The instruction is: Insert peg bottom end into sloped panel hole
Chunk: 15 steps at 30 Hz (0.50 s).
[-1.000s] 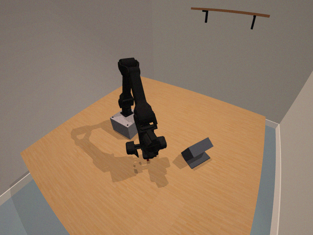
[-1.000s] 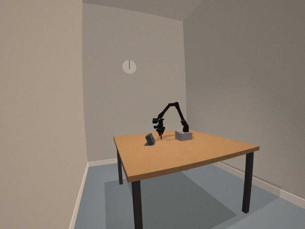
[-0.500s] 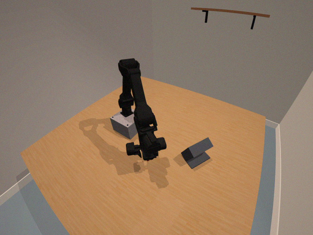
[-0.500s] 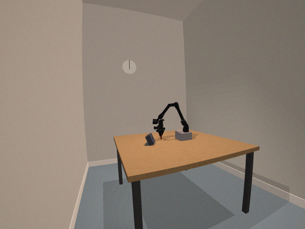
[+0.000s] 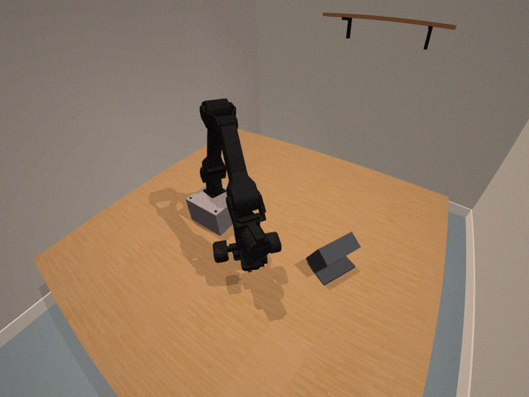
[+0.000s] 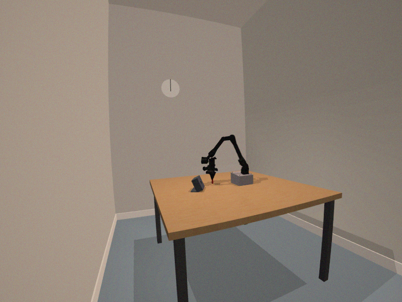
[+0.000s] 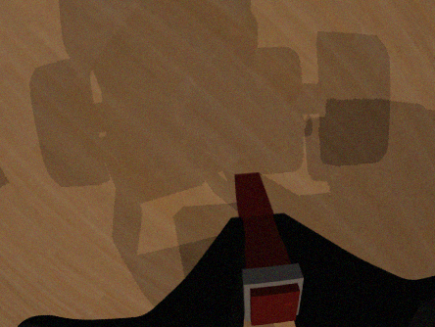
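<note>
Around the gripper (image 5: 251, 265), closed on the dark red square peg (image 7: 261, 233), bare wooden table (image 5: 342, 342) opens on every side. The sloped grey panel (image 5: 334, 258) stands near, apart from the peg, with table showing between them. The grey base block (image 5: 209, 210) sits behind the gripper.
</note>
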### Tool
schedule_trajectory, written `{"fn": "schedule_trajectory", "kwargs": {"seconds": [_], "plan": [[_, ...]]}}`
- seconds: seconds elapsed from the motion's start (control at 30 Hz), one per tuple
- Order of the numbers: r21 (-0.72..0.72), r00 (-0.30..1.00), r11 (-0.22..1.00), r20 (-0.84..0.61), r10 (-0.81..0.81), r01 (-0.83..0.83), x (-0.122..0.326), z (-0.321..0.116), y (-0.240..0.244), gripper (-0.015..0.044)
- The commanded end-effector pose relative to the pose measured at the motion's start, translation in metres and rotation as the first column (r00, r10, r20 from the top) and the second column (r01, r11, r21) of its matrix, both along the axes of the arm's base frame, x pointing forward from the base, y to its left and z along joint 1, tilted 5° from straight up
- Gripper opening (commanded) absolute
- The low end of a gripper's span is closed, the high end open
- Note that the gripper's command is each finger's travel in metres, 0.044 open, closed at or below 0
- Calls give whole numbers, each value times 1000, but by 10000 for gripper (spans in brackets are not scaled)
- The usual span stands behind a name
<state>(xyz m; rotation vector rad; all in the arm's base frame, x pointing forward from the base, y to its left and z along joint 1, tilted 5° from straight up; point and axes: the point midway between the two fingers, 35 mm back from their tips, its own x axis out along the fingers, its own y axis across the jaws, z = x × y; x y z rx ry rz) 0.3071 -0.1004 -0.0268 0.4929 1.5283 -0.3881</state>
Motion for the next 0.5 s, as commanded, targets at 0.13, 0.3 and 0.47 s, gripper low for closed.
{"fn": "schedule_trajectory", "kwargs": {"seconds": [0.13,0.3,0.47], "plan": [[1,1000,1000,0,-1,1,2,18,-2,0],[3,1000,1000,-2,-3,3,1,47,-4,0],[5,1000,1000,-3,-4,4,0,73,-6,0]]}}
